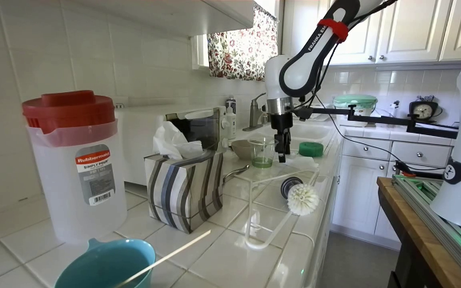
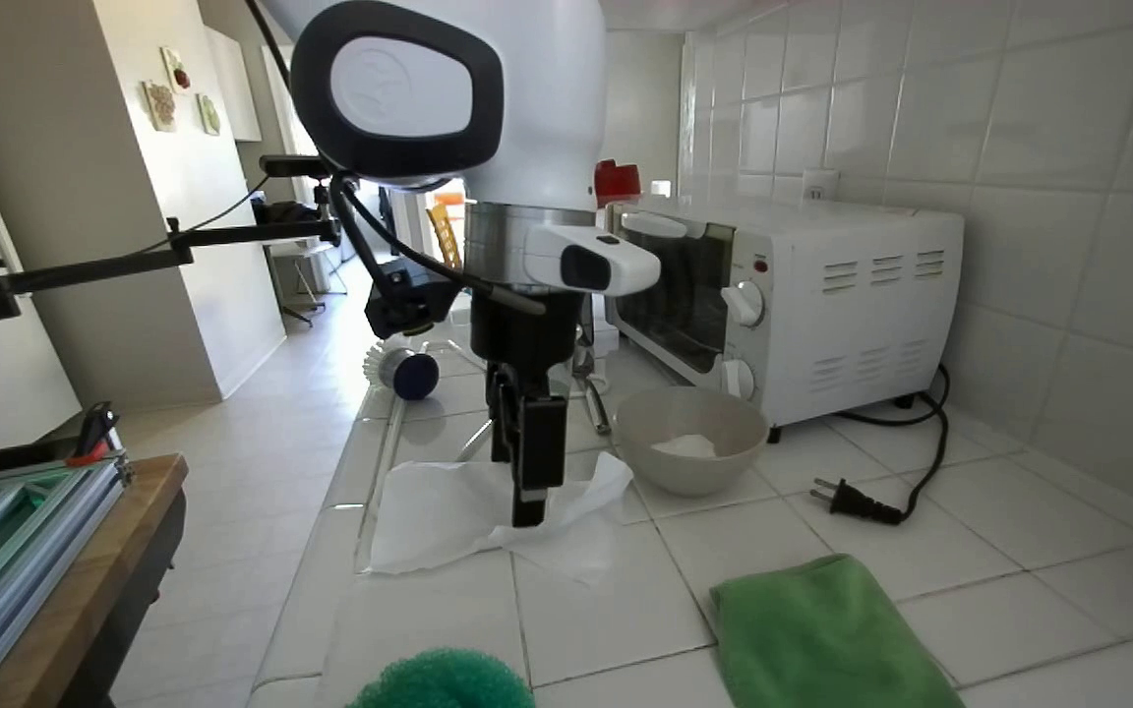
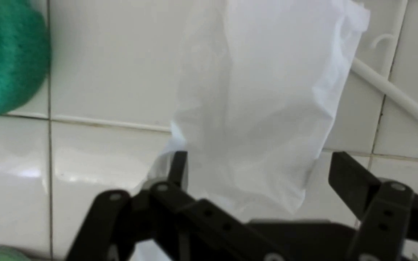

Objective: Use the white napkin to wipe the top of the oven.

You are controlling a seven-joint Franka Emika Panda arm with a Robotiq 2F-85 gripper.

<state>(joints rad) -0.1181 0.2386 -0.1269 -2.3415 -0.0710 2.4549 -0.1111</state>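
The white napkin (image 2: pixel 429 516) lies loosely crumpled on the tiled counter. It also shows in the wrist view (image 3: pixel 263 79) and in an exterior view (image 1: pixel 302 162). My gripper (image 2: pixel 517 487) points down over the napkin, with its fingers low and close to it. In the wrist view the gripper (image 3: pixel 259 159) is open, with napkin visible between the spread fingers. The left finger overlaps the napkin; the right finger is over bare tile beside it. Whether the fingertips touch the napkin cannot be told. The white toaster oven (image 2: pixel 852 285) stands against the tiled wall; it also shows in an exterior view (image 1: pixel 140 140).
A beige bowl (image 2: pixel 689 462) stands between napkin and oven. A clear cup (image 1: pixel 262 152), green scrubber (image 1: pixel 311 149), wire rack (image 1: pixel 249 216) with a brush (image 1: pixel 302 199) and tissue box (image 1: pixel 182 192) stand nearby. A green cloth (image 2: pixel 832 639) and plug (image 2: pixel 862 503) lie on the counter.
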